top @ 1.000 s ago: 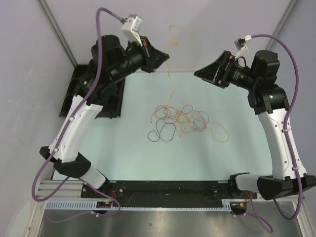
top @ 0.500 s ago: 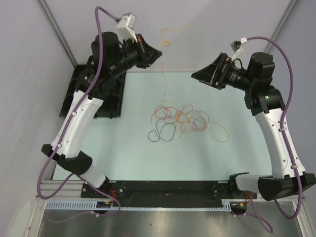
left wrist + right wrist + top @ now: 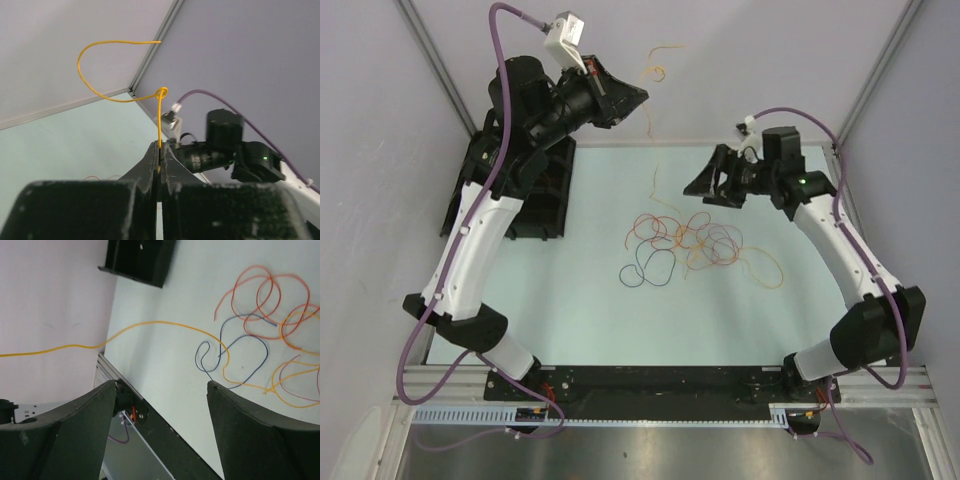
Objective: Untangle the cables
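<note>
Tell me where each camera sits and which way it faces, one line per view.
Top external: above and behind the bases, looking down on the table and cable tangle; both arms show.
Left wrist: looks along the shut left pincer, pinching a yellow cable, toward the right arm.
Right wrist: looks down past the open right pincer at the cable tangle.
Shared: top external and right wrist both show the cable tangle.

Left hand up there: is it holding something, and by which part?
Yes: the left hand pinches the yellow cable near one end, just below a small loop. The right hand is open and holds nothing.
</note>
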`<state>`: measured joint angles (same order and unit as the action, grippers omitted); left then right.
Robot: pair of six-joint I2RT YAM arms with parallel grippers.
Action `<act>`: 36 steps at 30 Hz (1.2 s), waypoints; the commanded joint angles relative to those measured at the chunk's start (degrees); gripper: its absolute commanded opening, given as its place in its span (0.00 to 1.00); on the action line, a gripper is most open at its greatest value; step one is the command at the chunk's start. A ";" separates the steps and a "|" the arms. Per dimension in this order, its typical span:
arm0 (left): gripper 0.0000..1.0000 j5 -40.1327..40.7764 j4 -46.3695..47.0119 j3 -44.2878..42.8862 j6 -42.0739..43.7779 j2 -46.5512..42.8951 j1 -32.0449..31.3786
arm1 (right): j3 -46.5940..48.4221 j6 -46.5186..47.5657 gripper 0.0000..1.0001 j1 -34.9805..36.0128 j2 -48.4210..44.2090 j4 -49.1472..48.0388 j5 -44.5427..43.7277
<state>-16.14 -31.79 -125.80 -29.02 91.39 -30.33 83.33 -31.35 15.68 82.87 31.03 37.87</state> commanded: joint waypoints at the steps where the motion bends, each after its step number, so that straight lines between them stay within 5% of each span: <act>1: 0.00 -2.49 2.26 -0.06 -1.48 -0.95 0.62 | -0.80 3.67 0.77 2.77 3.16 1.06 -0.95; 20: 0.00 -4.51 2.26 2.31 -2.54 -2.01 2.29 | -2.12 8.15 0.68 5.76 14.59 -1.23 -4.82; 25: 0.00 -5.13 2.61 2.22 -3.06 -1.84 2.90 | -2.03 8.68 0.38 5.94 16.53 -3.16 -4.21; 30: 0.00 -5.39 2.35 2.49 -2.98 -1.57 3.78 | -1.59 9.12 0.31 5.85 17.24 -4.57 -3.59; 34: 0.00 -5.92 3.14 3.45 -3.50 -1.66 4.40 | 0.51 9.38 0.02 5.94 17.41 -3.78 -3.06; 36: 0.00 -6.18 3.31 3.80 -3.50 -1.75 4.66 | 2.70 9.29 0.00 5.85 16.54 -2.82 -3.06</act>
<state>-20.34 -30.70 -122.80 -31.20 91.37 -26.52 81.32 -22.79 21.32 100.18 28.88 34.02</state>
